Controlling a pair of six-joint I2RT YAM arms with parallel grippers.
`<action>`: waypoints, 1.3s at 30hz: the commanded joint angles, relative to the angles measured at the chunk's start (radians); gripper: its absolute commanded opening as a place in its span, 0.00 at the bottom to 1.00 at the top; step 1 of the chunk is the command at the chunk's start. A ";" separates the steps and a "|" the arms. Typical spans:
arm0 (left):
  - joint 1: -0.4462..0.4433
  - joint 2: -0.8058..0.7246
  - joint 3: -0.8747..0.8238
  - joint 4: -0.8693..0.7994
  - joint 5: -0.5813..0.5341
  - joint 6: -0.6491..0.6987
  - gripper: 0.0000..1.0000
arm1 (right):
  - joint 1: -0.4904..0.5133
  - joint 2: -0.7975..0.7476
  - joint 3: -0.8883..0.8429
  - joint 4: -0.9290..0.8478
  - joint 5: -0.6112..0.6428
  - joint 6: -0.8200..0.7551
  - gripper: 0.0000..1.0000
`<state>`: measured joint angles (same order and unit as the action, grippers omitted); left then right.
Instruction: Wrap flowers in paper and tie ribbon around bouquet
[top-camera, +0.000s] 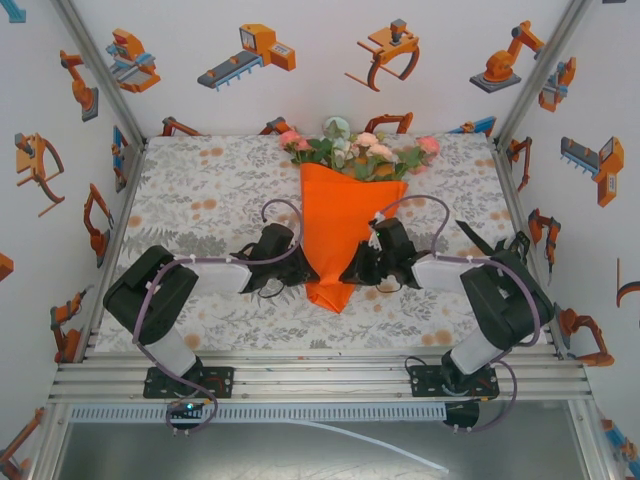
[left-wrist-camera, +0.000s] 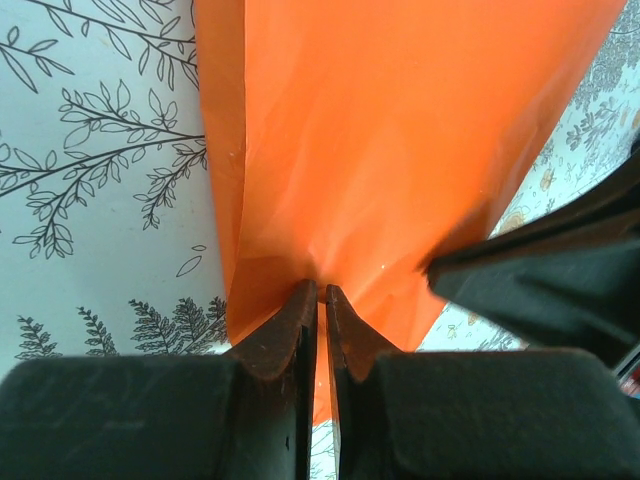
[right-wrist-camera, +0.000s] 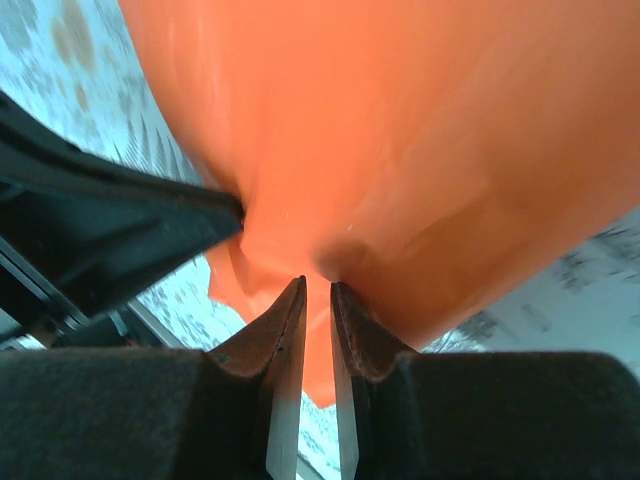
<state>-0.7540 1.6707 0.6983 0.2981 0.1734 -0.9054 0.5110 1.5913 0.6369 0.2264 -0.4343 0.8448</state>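
Observation:
The bouquet lies in the middle of the table as an orange paper (top-camera: 340, 220) cone, narrow end toward me. Pink, white and green flowers (top-camera: 360, 150) fan out above its wide far end. My left gripper (top-camera: 296, 262) is at the cone's lower left edge, and in the left wrist view its jaws (left-wrist-camera: 321, 290) are pinched shut on a fold of the paper (left-wrist-camera: 400, 150). My right gripper (top-camera: 352, 268) meets the cone's lower right side, its jaws (right-wrist-camera: 318, 285) closed narrowly on the paper (right-wrist-camera: 400, 130). A pair of black scissors (top-camera: 472, 237) lies on the cloth to the right.
The grey floral tablecloth (top-camera: 200, 190) covers the table. Metal frame posts (top-camera: 105, 240) and printed walls close in the left, right and far sides. The right arm's dark body (top-camera: 500, 295) sits close to the scissors. Grey-purple cables (top-camera: 285, 215) loop over both wrists.

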 joint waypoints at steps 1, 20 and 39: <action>-0.009 0.017 -0.031 -0.069 -0.004 0.031 0.16 | -0.044 0.020 -0.011 0.076 -0.004 0.040 0.21; -0.008 -0.011 -0.044 -0.082 -0.032 0.043 0.15 | -0.325 0.205 0.060 0.212 -0.046 0.077 0.22; 0.004 -0.047 -0.073 -0.082 -0.052 0.049 0.15 | -0.532 0.431 0.386 0.114 -0.074 0.065 0.23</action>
<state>-0.7525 1.6325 0.6571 0.3000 0.1429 -0.8928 0.0090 1.9869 0.9680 0.4030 -0.5377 0.9279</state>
